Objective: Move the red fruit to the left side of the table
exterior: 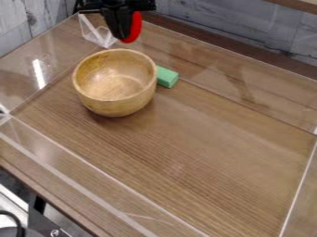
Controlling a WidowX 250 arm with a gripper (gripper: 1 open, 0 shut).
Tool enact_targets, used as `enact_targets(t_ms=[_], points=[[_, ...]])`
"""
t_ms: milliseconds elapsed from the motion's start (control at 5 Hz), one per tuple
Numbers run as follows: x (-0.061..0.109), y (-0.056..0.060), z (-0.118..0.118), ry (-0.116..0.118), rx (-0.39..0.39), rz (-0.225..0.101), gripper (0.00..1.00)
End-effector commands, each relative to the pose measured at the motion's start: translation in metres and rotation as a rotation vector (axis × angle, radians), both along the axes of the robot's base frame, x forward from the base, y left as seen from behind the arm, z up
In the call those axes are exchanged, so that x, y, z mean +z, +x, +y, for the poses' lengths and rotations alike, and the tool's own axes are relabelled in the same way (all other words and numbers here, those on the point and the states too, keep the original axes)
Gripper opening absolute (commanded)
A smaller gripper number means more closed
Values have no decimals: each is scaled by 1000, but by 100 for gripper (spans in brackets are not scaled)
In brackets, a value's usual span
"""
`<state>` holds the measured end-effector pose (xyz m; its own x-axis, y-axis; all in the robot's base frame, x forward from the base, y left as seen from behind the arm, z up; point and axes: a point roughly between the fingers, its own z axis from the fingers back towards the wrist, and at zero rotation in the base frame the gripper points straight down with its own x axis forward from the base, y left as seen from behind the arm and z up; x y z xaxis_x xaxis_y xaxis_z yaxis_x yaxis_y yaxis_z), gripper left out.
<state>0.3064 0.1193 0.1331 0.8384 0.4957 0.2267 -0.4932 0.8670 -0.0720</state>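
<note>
We see the gripper [121, 22] clamped on the fruit [132, 33], raised above the table's [210, 139] far edge, behind the bowl [115, 81].

Single raised view, fairly near, angled down across the table [186, 157] from its near side.

So the gripper [121, 19] is up at the far edge, pointing down and clamped on the red fruit [132, 31], held up off the table [210, 139]. The wooden bowl [115, 81] sits nearer the camera, with a flat green block [168, 78] right beside its rim.
</note>
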Motion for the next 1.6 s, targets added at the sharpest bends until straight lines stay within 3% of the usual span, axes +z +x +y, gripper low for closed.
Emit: enact_targets(t_ms=[0,400,800,1000,1200,1400], points=[[11,-2,10,25,26,-39,0],[7,-8,16,35,42,-40,0],[17,36,-53,19,-106,-60,0],[5,58,-90,34,-184,-62,0],[-2,68,-126,40,-257,-67,0],[-9,68,-151,48,-302,-67,0]])
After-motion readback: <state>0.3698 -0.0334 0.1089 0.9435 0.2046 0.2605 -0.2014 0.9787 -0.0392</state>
